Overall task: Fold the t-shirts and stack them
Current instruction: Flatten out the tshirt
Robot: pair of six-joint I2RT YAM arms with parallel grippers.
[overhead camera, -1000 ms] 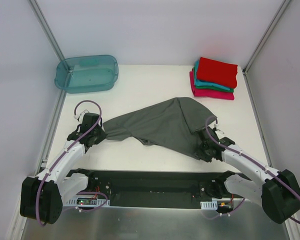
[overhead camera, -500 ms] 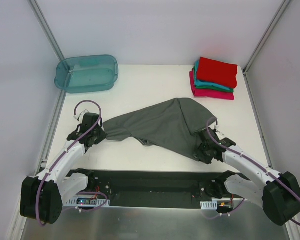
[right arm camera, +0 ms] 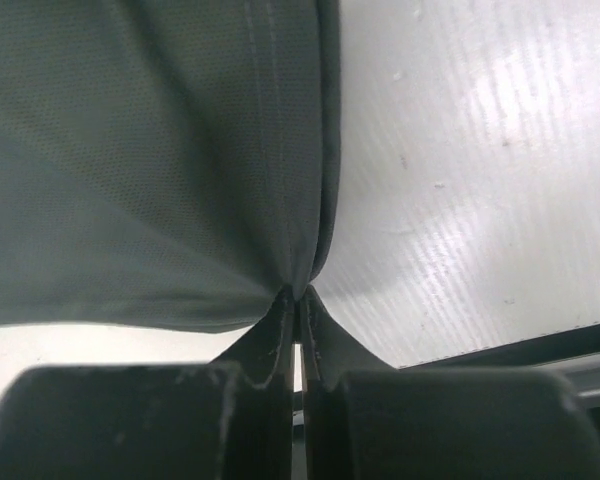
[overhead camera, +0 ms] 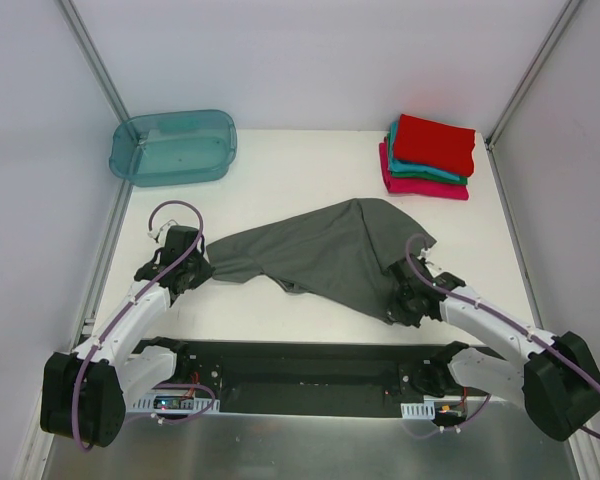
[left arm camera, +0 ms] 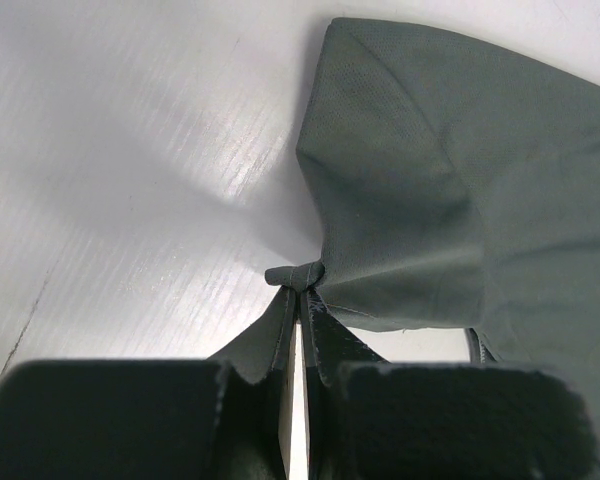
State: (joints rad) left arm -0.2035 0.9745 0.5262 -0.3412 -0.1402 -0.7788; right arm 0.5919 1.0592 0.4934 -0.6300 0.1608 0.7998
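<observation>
Top external view, nearest first: the left gripper (overhead camera: 196,268) and right gripper (overhead camera: 398,300) each have their jaws clamped on an edge of the dark grey t-shirt (overhead camera: 320,250), which lies rumpled between them on the white table (overhead camera: 280,190). Both wrist views show the cloth pinched tight. Farther back, a stack of folded t-shirts (overhead camera: 427,158), red over teal and pink, sits at the right corner. A teal plastic tub (overhead camera: 173,147) sits at the left.

The dark grey t-shirt (overhead camera: 320,255) lies raised across the middle of the white table (overhead camera: 300,180), so I get no low pass there. Beyond it the table is bare, open between the teal plastic tub (overhead camera: 173,147) off its far left and the stack of folded t-shirts (overhead camera: 428,157) off its far right. On its near side, only a narrow bare strip separates it from the black base plate (overhead camera: 300,365). The side walls (overhead camera: 40,200) close in to its left and right.
</observation>
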